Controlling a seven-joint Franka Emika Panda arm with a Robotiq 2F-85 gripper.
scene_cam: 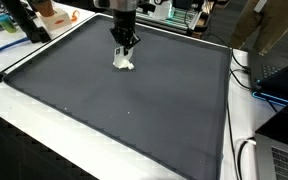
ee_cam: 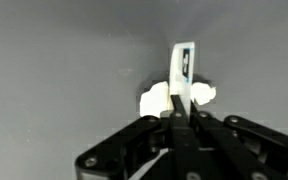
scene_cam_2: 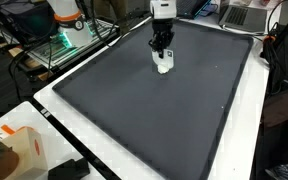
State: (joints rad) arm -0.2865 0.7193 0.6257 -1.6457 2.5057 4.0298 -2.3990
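A small white object (scene_cam: 124, 65) (scene_cam_2: 164, 67) lies at the far part of the dark grey mat (scene_cam: 124, 110) (scene_cam_2: 154, 115) in both exterior views. My gripper (scene_cam: 125, 56) (scene_cam_2: 162, 56) points straight down onto it. In the wrist view a thin white strip with a dark mark (ee_cam: 184, 62) stands out from the lumpy white object (ee_cam: 156, 98) and runs in between the fingers. The gripper (ee_cam: 181, 112) is shut on that strip. Whether the object rests on the mat or hangs just above it, I cannot tell.
The mat covers a white table (scene_cam: 24, 125). A white box with a small orange mark (scene_cam: 52, 14) and blue items (scene_cam: 2, 25) stand past one far corner. Cables (scene_cam: 246, 82) run along the side edge. An orange-and-white container (scene_cam_2: 26, 150) stands at a near corner, a laptop (scene_cam_2: 246, 14) at the back.
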